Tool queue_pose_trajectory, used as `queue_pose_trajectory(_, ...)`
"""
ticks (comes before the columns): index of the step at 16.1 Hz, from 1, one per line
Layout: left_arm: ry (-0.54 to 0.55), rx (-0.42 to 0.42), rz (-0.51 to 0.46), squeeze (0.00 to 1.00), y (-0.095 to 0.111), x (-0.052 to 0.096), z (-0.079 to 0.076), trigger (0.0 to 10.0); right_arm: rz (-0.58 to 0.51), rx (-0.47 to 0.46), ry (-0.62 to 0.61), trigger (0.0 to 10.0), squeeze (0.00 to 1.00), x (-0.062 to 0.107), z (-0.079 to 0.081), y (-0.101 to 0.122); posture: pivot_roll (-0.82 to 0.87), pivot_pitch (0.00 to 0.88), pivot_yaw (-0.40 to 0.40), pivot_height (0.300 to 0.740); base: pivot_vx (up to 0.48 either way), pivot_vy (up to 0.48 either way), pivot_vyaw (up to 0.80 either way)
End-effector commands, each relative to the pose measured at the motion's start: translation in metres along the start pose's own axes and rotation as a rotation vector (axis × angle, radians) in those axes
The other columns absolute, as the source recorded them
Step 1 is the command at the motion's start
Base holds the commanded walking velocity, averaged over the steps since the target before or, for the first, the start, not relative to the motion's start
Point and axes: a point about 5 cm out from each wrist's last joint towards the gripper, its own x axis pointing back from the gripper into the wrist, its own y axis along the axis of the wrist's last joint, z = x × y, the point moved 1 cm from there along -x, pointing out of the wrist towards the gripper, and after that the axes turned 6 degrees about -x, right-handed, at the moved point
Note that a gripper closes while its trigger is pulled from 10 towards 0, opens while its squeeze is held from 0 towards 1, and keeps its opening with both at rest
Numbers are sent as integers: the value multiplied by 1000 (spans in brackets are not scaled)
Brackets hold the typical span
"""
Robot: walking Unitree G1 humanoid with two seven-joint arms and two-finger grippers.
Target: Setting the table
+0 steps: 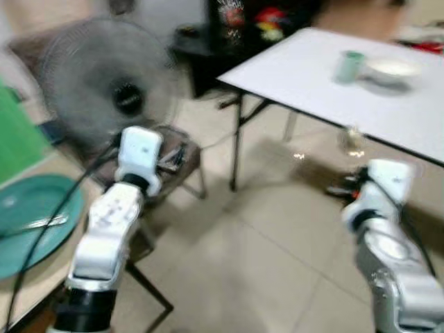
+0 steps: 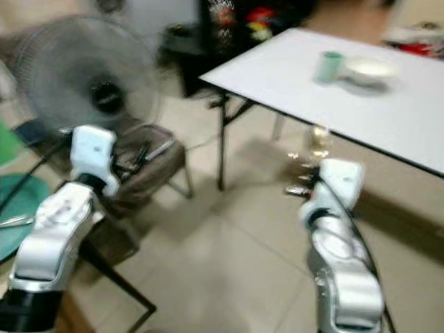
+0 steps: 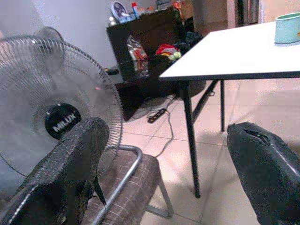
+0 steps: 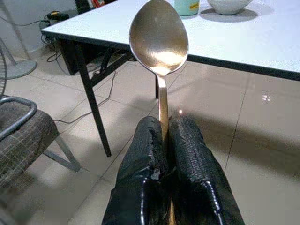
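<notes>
Steel catches the light in the right wrist view: a spoon (image 4: 159,38) stands bowl-up, its handle pinched between the two black fingers (image 4: 146,154) of the right end effector (image 4: 163,136), which are closed tight on it. The lower end of the handle is hidden between the fingers. In the head views the same spoon shows only as a pale smear above the right arm's wrist, blurred too much to read its shape.

Beyond it stands a white bench (image 1: 333,83) on black legs, carrying a pale green cup (image 1: 349,66) and, just beside it, a white bowl (image 1: 393,68); both are soft with blur, and the bench's far end is cut off at the frame edge.

Held over a brown checked chair (image 3: 136,197) with a grey metal frame, the left end effector (image 3: 173,173) has its fingers spread wide with nothing between them. A grey standing fan (image 3: 56,122) is behind the chair. At the robot's left a teal plate (image 1: 31,215) lies on a wooden surface, cut off by the frame, with what may be cutlery lying on it.
</notes>
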Motion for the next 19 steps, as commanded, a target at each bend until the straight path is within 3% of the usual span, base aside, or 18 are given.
queue_pose_trajectory(1, -18, 19, 4, 0, 1, -2, -4, 10000, -18, 0, -18, 10000, 0, 1, -4, 5, 27, 0, 73, 740, 0, 480, -800)
queue_pose_trajectory(4, -32, -52, -26, 0, 7, -5, -6, 10000, -16, -3, -24, 10000, 0, 0, -5, 5, 25, 0, 79, 740, 0, 160, -792)
queue_pose_trajectory(6, -53, 11, 3, 0, 2, -6, -9, 10000, -17, -4, -24, 10000, 0, 0, -3, 5, 22, 0, 85, 740, 0, 240, -788)
queue_pose_trajectory(8, -53, -6, -8, 0, 3, -6, -8, 10000, -16, -5, -24, 10000, 0, 0, -3, 5, 23, 0, 86, 740, 0, 480, -788)
queue_pose_trajectory(12, -30, -9, 5, 0, 0, -4, -7, 10000, -9, 6, -18, 10000, 0, -1, -3, 3, 25, 0, 80, 740, 0, 0, -786)
queue_pose_trajectory(16, -30, 35, -2, 0, -3, 2, -9, 10000, -28, 111, 63, 10000, 0, -5, 6, 5, 27, 0, 71, 740, 0, 0, 0)
queue_pose_trajectory(19, -29, 40, -4, 0, -3, 4, -8, 10000, -42, 96, 151, 10000, 0, -4, 16, 7, 30, 0, 66, 740, 0, 0, 0)
